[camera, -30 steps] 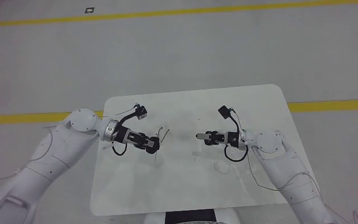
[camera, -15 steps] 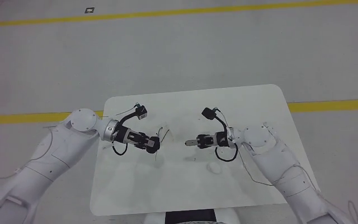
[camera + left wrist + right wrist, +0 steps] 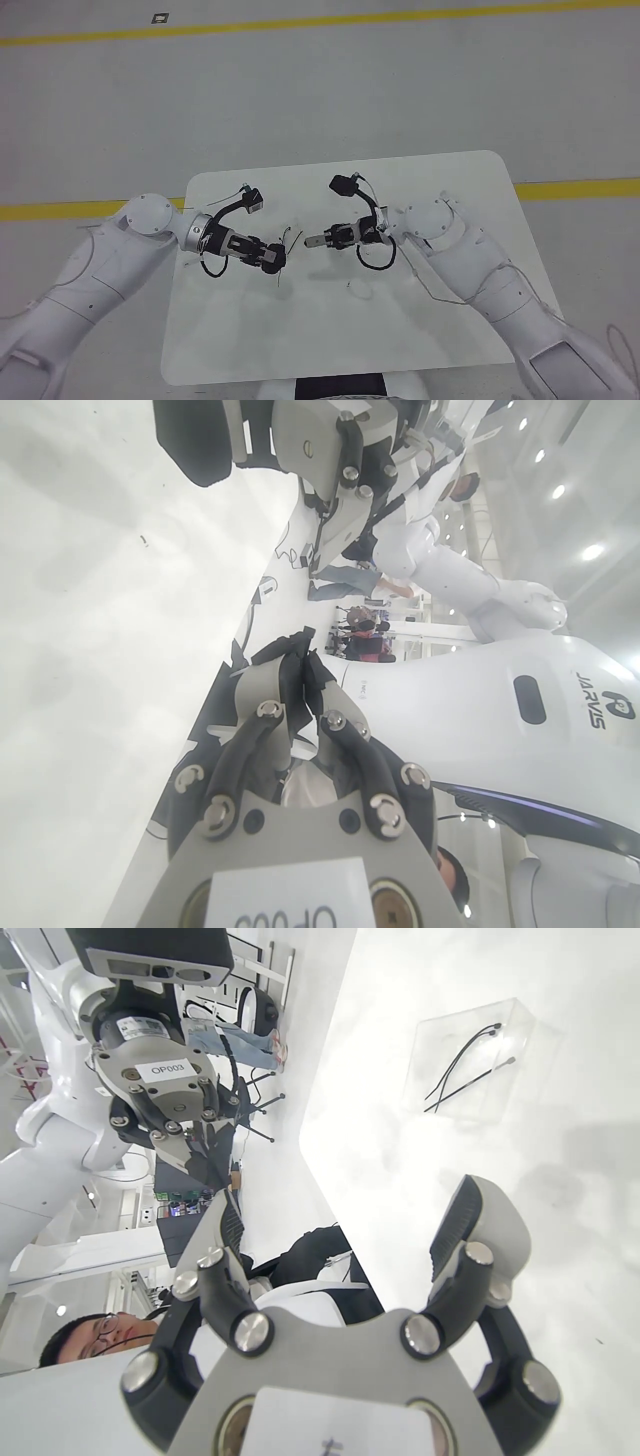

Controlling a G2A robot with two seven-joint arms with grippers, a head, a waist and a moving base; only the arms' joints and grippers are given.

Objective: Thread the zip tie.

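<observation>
I see three black zip ties (image 3: 457, 1062) in the clear box (image 3: 515, 1035), left of the tabletop's (image 3: 450, 200) middle. Right gripper (image 3: 345, 1200) gapes wide, empty — left gripper (image 3: 302, 660) pinched shut, contents unclear.

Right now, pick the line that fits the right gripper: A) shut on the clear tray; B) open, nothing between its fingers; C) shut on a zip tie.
B: in the right wrist view the right gripper has its fingers spread wide apart, with nothing held between them.
</observation>
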